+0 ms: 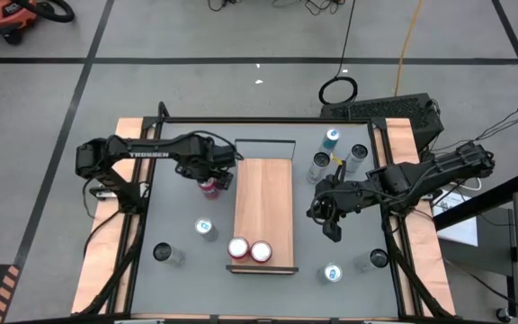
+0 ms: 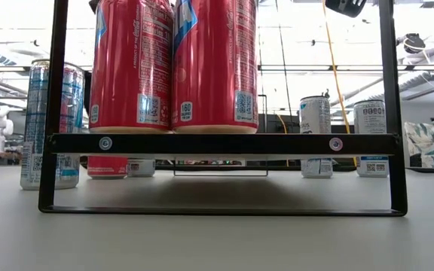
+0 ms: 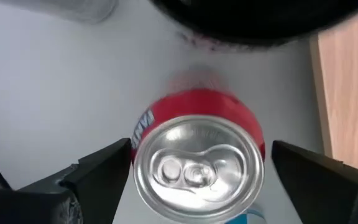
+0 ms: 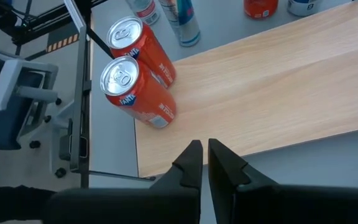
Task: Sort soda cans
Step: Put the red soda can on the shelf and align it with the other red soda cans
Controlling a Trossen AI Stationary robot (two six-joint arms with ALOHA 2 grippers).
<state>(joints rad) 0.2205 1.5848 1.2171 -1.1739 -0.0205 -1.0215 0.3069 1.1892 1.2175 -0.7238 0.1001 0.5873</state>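
Though unclasped, red can [image 3: 197, 158] between left end effector [image 3: 219, 180] fingers.

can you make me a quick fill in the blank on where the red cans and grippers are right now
1. The number of red cans standing on the wooden board is ____.
2. The left gripper is open around a can coloured ____.
3. The right gripper has its fingers ____.

Missing words: two; red; shut

High view looks straight down; low view sits level, close to two red cans [image 2: 172, 64]
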